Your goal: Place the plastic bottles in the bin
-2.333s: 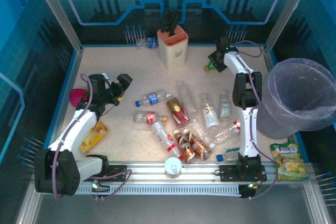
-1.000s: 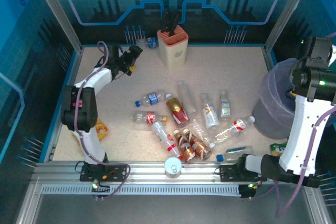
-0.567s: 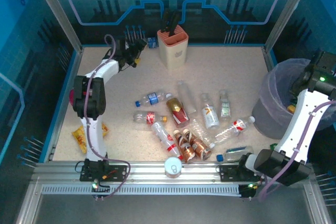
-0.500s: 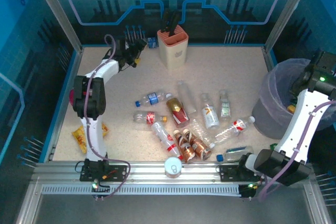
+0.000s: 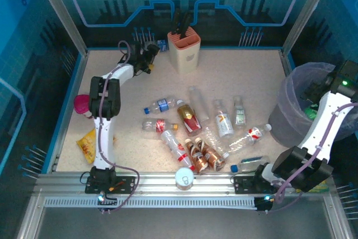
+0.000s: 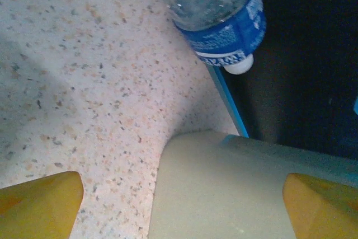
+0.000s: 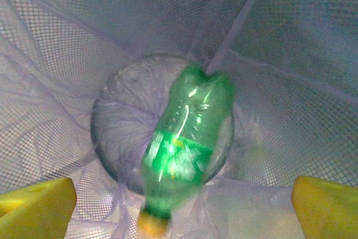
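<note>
Jaws apart, left gripper (image 6: 180, 202) stretches low to the bench's (image 5: 235, 76) far edge, knife block (image 6: 224, 188) close ahead, blue-labelled bottle (image 6: 224, 20) just beyond. Loose bottles (image 5: 189, 118) lie mid-bench. Right gripper (image 7: 180, 208), jaws apart, points down into the bin (image 7: 67, 54) above a green bottle (image 7: 184, 149).

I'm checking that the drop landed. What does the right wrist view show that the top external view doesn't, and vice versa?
Right wrist: the green bottle, blurred, inside the bin above its bag-lined bottom, clear of the open right tool and its yellow fingertips. Top external: many bottles lying on the table, the knife block, the left tool near the far-left corner. Both: the bin's lavender liner, with green showing inside.
</note>
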`<action>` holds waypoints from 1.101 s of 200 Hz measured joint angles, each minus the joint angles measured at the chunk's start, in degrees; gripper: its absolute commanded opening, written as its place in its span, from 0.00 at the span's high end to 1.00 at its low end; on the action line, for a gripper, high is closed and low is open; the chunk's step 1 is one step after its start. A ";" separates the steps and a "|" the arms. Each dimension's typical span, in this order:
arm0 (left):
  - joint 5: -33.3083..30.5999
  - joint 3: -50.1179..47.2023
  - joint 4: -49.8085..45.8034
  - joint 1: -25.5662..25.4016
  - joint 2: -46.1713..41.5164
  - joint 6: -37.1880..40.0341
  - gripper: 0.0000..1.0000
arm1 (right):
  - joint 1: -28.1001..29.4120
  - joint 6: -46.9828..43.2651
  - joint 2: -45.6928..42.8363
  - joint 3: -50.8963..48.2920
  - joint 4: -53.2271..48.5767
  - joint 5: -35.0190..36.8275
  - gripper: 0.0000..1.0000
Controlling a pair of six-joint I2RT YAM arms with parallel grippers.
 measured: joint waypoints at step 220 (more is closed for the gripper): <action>-15.80 -14.60 9.22 -1.36 -7.41 -17.14 0.07 | -0.22 4.55 -8.57 7.98 -2.45 -38.53 0.00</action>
